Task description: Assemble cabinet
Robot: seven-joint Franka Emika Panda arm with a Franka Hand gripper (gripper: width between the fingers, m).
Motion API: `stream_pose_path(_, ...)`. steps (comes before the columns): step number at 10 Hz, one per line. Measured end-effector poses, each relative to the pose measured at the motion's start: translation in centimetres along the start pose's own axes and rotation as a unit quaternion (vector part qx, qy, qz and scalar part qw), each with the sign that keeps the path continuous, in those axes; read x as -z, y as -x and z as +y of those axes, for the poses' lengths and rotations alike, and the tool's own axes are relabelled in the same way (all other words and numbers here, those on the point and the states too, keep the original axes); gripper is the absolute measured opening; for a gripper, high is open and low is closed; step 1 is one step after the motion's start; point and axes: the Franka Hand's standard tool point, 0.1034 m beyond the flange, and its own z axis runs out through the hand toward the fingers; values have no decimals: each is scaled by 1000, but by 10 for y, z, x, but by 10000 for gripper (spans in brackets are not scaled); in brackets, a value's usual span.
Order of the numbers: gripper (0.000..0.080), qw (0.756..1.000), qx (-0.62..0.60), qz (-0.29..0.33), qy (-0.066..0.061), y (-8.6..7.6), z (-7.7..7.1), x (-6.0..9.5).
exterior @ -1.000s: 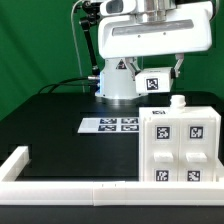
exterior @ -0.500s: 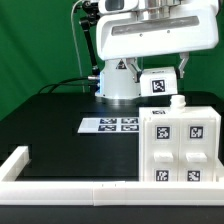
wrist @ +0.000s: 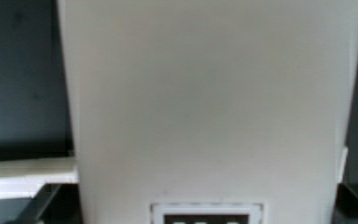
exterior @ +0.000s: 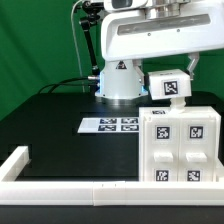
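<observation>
The cabinet (exterior: 180, 146) is a white box with four tagged fronts, standing at the exterior view's right on the black table. My gripper (exterior: 168, 74) is shut on a white tagged panel (exterior: 169, 86) and holds it in the air just above the cabinet's top, slightly tilted. In the wrist view the panel (wrist: 202, 100) fills the middle between the dark fingers (wrist: 41, 205), with a tag at its near end. The cabinet's top shows below the panel in the exterior view.
The marker board (exterior: 111, 125) lies flat on the table at the middle. A long low white border rail (exterior: 60, 186) runs along the front edge and turns back at the exterior view's left. The robot's white base (exterior: 118, 80) stands behind.
The gripper with the panel has moved toward the exterior view's right, still over the cabinet's top. The cabinet's small top knob now shows just below the panel.
</observation>
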Motion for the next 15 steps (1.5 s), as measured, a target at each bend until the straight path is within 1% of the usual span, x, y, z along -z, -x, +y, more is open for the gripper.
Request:
stream_pose_path(1,560,1000,5,2,0,-9,-1,0)
stream_pose_path(2,560,1000,17,0,0,-13,-1,-1)
stream_pose_path(5,560,1000,17,1,0,-14,-1,-1)
stream_pose_path(7,560,1000,20,1,-1,-21,-6,-2)
stream_pose_path(9,560,1000,22,-1,0,-28,-8,-8)
stream_pose_path(12,560,1000,23,0,1,-24,-9,-18)
stream_pose_path(15,560,999,24,22,2,-25,-9,-18)
